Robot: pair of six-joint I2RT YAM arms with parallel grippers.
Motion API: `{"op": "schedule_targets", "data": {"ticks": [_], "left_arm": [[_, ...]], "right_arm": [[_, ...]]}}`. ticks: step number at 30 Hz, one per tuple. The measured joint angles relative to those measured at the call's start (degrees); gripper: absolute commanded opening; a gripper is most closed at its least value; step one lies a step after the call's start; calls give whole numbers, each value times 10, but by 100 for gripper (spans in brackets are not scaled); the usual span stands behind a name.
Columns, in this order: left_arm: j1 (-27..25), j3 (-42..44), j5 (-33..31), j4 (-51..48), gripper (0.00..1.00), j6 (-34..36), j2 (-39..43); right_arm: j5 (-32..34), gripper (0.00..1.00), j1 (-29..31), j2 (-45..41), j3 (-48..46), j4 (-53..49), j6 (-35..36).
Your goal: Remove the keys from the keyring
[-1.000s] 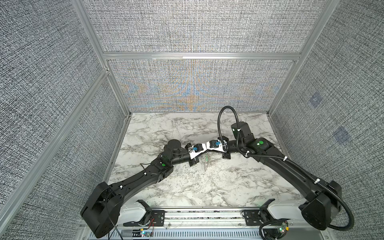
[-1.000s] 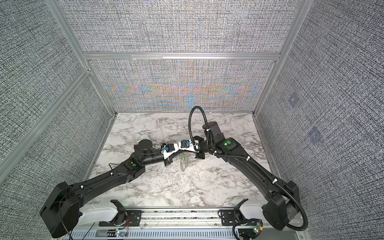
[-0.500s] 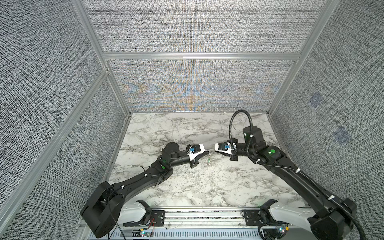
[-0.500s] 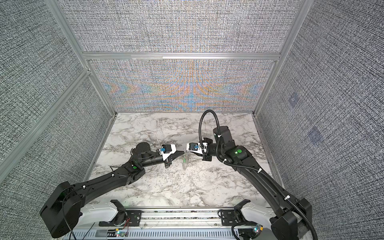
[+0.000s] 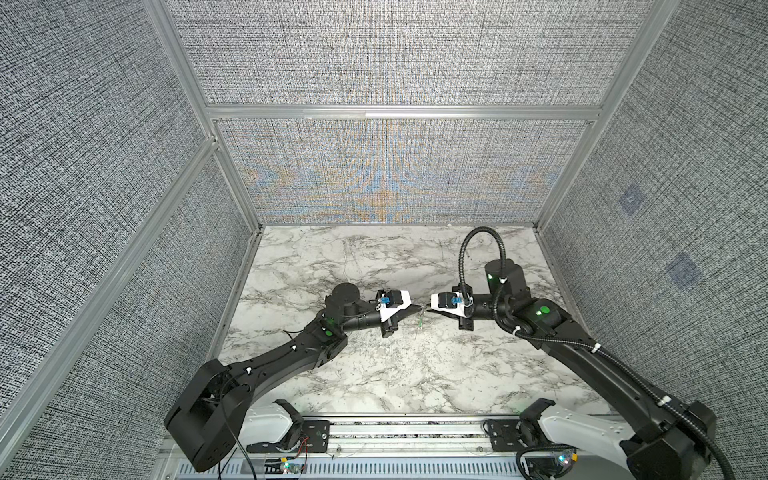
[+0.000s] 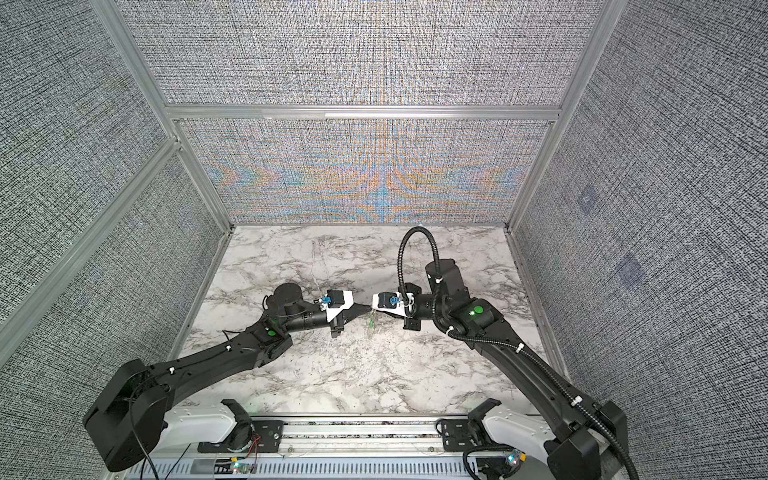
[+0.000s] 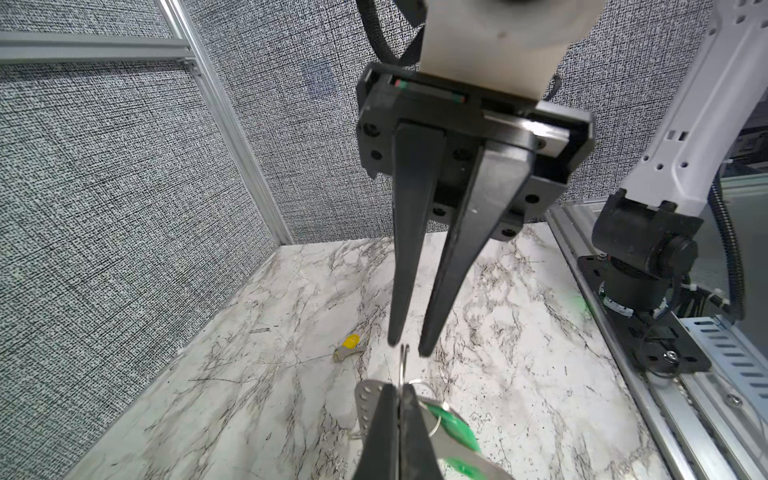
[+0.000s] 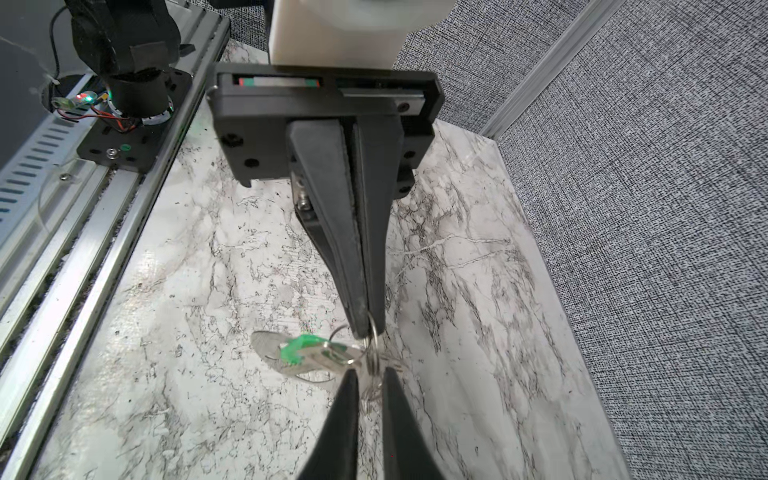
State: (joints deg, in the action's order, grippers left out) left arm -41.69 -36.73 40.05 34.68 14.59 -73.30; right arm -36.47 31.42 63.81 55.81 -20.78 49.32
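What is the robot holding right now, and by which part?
The left gripper pinches the keyring's wire loop at its tips; the right gripper's open jaws straddle it, holding nothing.

No legible text or labels

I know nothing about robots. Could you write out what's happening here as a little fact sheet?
Left fingers: shut on the thin silver wire keyring, held above the white marble table
Right fingers: slightly apart, tips either side of the keyring
Green-tagged silver key: hangs from the keyring
Yellow-tagged silver key: off the keyring, lying on the table
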Motion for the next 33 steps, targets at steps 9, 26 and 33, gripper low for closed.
{"op": "schedule_targets", "data": {"ticks": [9,26,33], "left_arm": [[0,0,6,0,0,0,-2],[-1,-15,-97,-93,36,83,91],[-21,-60,-104,-182,33,144,77]], "right_arm": [[-3,0,2,8,0,3,-7],[14,0,2,45,82,-113,19],[25,0,4,68,118,-179,24]]}}
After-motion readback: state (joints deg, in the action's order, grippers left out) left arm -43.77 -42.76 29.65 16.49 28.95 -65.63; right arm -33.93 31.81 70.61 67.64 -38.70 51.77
